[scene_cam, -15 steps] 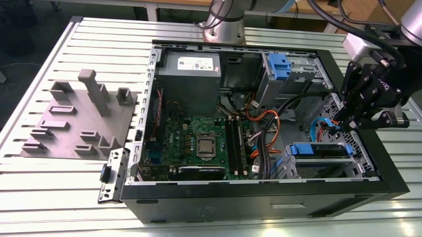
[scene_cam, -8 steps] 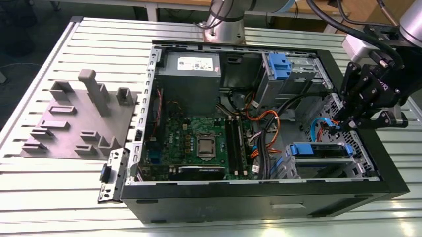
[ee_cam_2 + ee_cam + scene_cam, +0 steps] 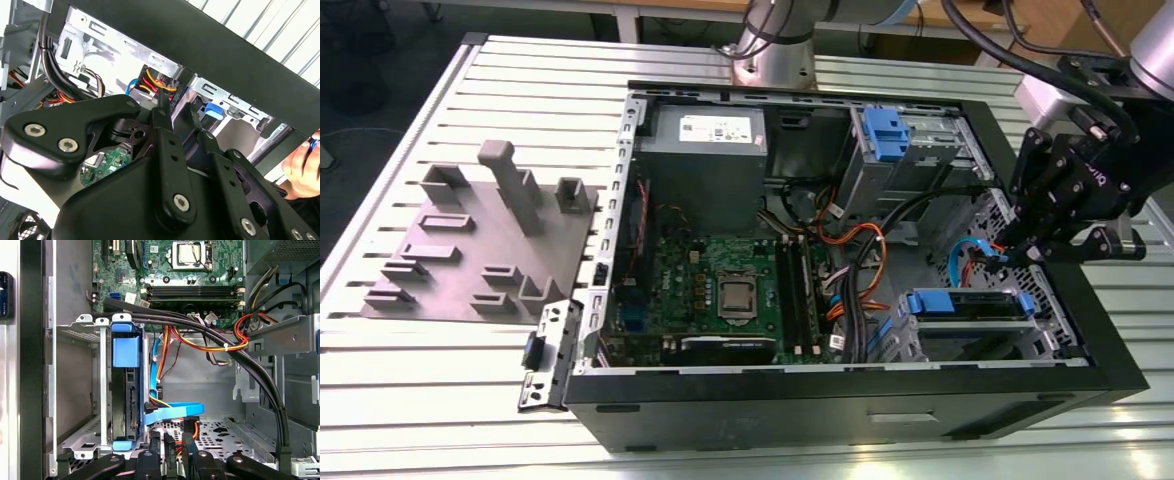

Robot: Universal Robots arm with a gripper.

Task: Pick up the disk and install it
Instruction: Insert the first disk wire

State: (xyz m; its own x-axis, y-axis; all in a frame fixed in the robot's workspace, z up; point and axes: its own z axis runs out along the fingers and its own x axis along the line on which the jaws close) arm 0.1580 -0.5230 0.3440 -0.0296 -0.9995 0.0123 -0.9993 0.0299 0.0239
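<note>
in the exterior view an open black computer case point(image 3: 854, 400) lies on its side on a slatted metal tabletop point(image 3: 427, 400). the landmark here is the green motherboard point(image 3: 720, 290) in the middle of the case. beyond the motherboard sits the grey power supply point(image 3: 707, 145) with a white sticker. toward the exterior view's right of it, at the near wall of the case, is a silver drive cage point(image 3: 974, 335), and the disk point(image 3: 967, 302) sits in this cage with its blue rail showing on top. the end effector point(image 3: 1041, 248) hangs over the case's wall further on that side, just beside the cage, with nothing seen in it. outside the case, on the motherboard's other side, a grey fixture plate point(image 3: 474, 245) with upright blocks lies on the tabletop.

in the second wrist view the black end effector links point(image 3: 165, 165) are in front, and a small green circuit board point(image 3: 107, 165) shows between them. behind them are the cage metal and yellow and red wires point(image 3: 157, 85). a hand point(image 3: 302, 162) is at the picture's edge, outside the black case wall.

in the first wrist view the motherboard point(image 3: 190, 275) is far, and the disk point(image 3: 125, 390) stands on its edge inside the cage point(image 3: 80, 390), between the motherboard and the end effector point(image 3: 170, 450). a blue flat cable point(image 3: 175, 412) and orange wires lie just beside the disk. the black fingertips point(image 3: 155, 442) stand close to each other near these cables, and i cannot tell if they are closed or apart.
</note>
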